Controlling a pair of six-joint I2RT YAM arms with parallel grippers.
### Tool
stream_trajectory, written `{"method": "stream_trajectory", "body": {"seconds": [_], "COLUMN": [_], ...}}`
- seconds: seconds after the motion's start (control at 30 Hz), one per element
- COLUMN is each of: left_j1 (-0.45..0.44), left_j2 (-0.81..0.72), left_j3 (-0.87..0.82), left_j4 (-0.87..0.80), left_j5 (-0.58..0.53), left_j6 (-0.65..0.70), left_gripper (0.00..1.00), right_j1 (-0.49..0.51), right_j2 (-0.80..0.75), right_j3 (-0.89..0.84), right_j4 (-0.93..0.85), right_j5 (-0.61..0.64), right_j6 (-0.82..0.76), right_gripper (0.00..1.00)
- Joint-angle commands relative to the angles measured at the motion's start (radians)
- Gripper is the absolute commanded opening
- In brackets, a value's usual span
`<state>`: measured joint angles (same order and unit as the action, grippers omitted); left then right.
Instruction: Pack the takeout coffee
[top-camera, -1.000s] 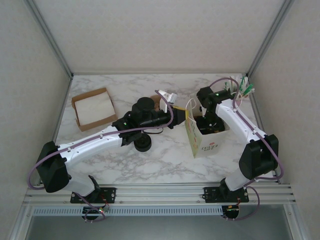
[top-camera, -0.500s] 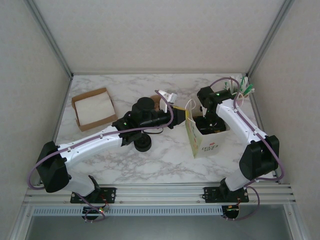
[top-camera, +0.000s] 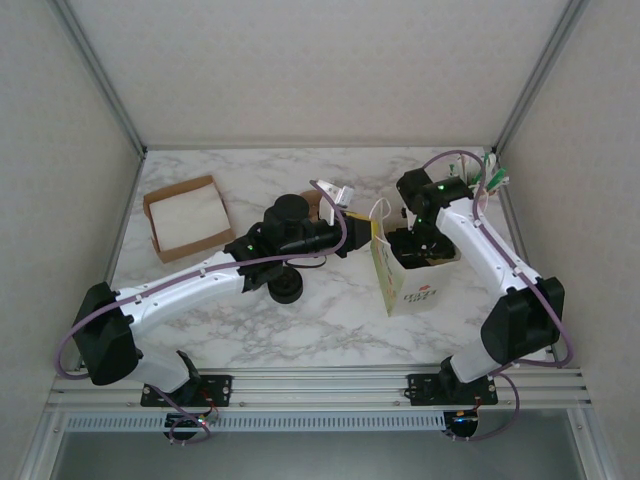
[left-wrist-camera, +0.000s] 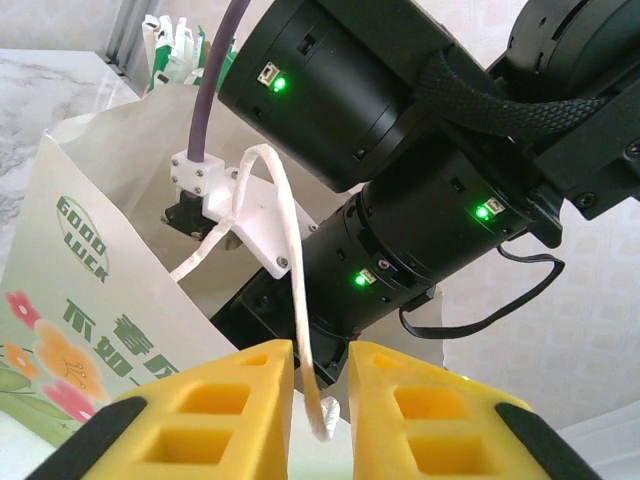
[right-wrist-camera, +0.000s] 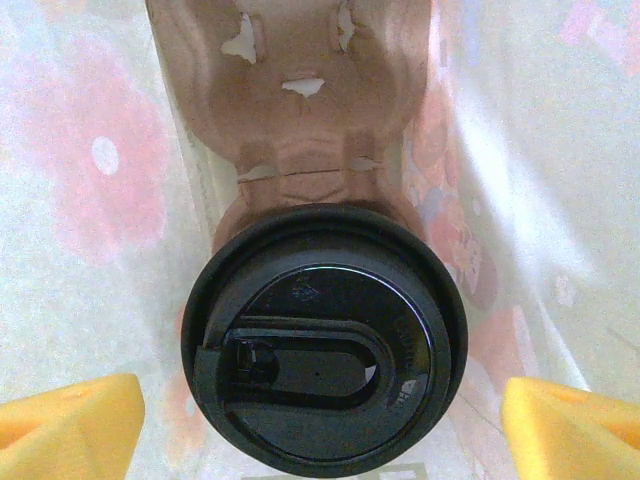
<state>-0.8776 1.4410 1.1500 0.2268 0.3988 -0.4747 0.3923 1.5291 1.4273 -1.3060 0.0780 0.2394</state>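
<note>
The takeout coffee (right-wrist-camera: 322, 340), a black cup under a round black lid, stands upright inside the flowered paper bag (top-camera: 405, 285) on a brown pulp carrier (right-wrist-camera: 300, 110). My right gripper (right-wrist-camera: 320, 420) reaches down into the bag and is open wide. Its yellow fingertips (right-wrist-camera: 70, 420) flank the cup without touching it. My left gripper (left-wrist-camera: 320, 365) is at the bag's left rim. Its jaws stand a narrow gap apart with the bag's white cord handle (left-wrist-camera: 285, 250) running between them. In the top view the right gripper (top-camera: 418, 248) is sunk in the bag's mouth.
A cardboard box of white napkins (top-camera: 186, 218) sits at the back left. A round black thing (top-camera: 287, 288) lies partly under the left arm. Green and white packets (top-camera: 490, 172) lie in the back right corner. The frame posts and walls stand close on both sides.
The right arm's elbow has shifted slightly to the right and its wrist has lifted a little over the bag. The left arm and the bag have stayed put.
</note>
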Motion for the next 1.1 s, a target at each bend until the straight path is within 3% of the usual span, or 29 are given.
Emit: {"method": "stream_trajectory", "body": {"seconds": [0.0, 1.07], "left_j1": [-0.004, -0.004], "left_j2": [0.011, 0.022], "left_j3": [0.019, 0.051], "left_j4": [0.027, 0.004], "left_j5": [-0.005, -0.023], "left_j6": [0.004, 0.013], "left_gripper": [0.22, 0.24], "right_j1": [-0.006, -0.007], "right_j2": [-0.033, -0.179], "right_j3": [0.036, 0.130], "right_j4": [-0.040, -0.022], "right_j5": [0.016, 0.029], "right_j6": [0.015, 0.027], "right_gripper": [0.93, 0.92]}}
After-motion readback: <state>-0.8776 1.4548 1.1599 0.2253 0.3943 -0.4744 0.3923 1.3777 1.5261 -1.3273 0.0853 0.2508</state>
